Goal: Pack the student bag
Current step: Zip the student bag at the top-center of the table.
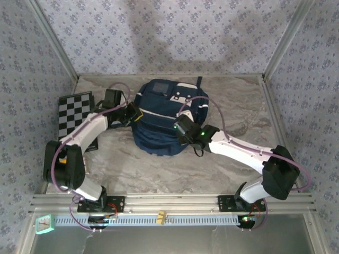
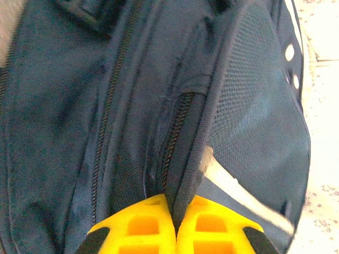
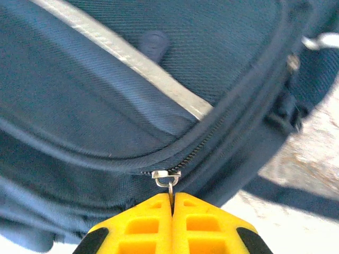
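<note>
Centrally on the marble table [image 1: 137, 169], toward its far side, sits the student bag [image 1: 159, 138], a navy backpack lying between the two arms. A black-and-white checkerboard [image 1: 74, 114] lies flat at the left edge of the table, just beyond the left arm.

From the left, the left gripper [image 1: 136, 115] reaches in and meets the bag's left flank. Its wrist camera shows the yellow fingers [image 2: 139, 225] pressed together on a raised fold of navy fabric [image 2: 185, 174] that runs beside a zipper track [image 2: 177, 124]; the fold passes straight between the fingertips, so this gripper is clamped on the bag itself. To the right of that fold lies a mesh side pocket [image 2: 254, 106].

From the right, the right gripper [image 1: 180, 127] rests on the near right part of the bag. In its wrist view the yellow fingers [image 3: 204, 222] are closed with no gap between them, pinching the small metal zipper pull [image 3: 170, 186] that hangs from the slider [image 3: 166, 174]. The zipper line curves away to the upper right, and a white stripe [image 3: 132, 58] crosses the pocket fabric beyond it. A dark strap [image 3: 286, 193] trails onto the table at the right.
</note>
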